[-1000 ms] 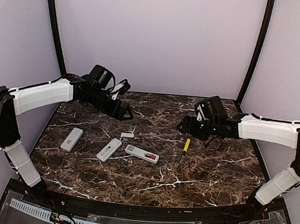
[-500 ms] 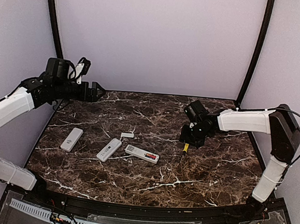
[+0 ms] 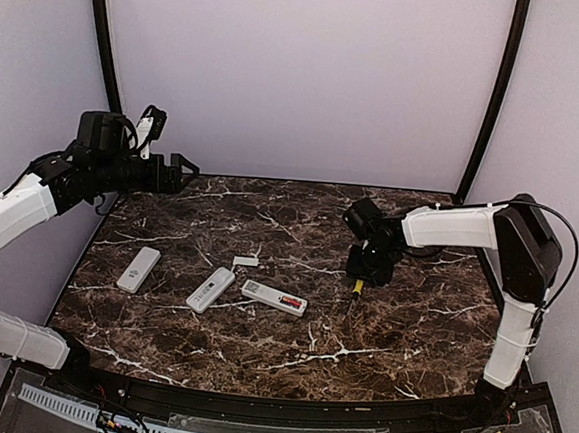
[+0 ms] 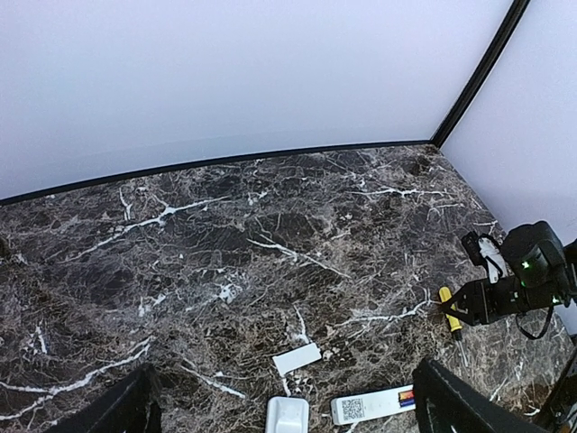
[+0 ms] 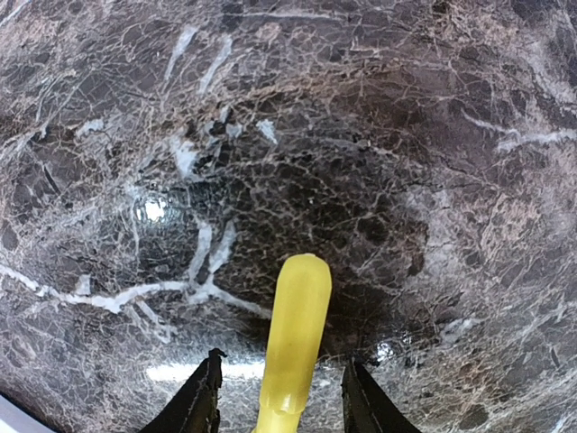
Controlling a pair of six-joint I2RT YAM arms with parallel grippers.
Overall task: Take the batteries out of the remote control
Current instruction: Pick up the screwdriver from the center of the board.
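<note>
**A:** Where are the batteries?

**B:** The batteries [image 3: 290, 302] sit in the open back of the remote [image 3: 266, 294], which lies flat near the middle of the desk [image 3: 410, 336]. An orange-red one shows plainly. There is a darker patch beside it, too small to make out.

**A:** Is either arm near them?

**B:** No. The right fingers [image 5: 200, 401] are down at the screwdriver [image 3: 358, 286], to the right of that remote and apart from it. The left fingers [image 4: 135, 406] are raised over the far left corner of the desk, well away from everything.

**A:** Are the right fingers gripping the screwdriver?

**B:** They straddle its yellow handle, one on each side. In the right wrist view a strip of marble shows between each finger and the handle, so they are not clamped on it. The handle points away from the wrist and lies on the desk.

**A:** And the left fingers?

**B:** Spread wide, with nothing between them. Only their tips show, at the two bottom corners of the left wrist view.

**A:** What else is on the desk?

**B:** A second remote [image 3: 211, 289] lies just left of the open one, and a third remote [image 3: 139, 269] is farther left. A small white cover plate [image 3: 246, 261] lies just behind the first two.
</note>
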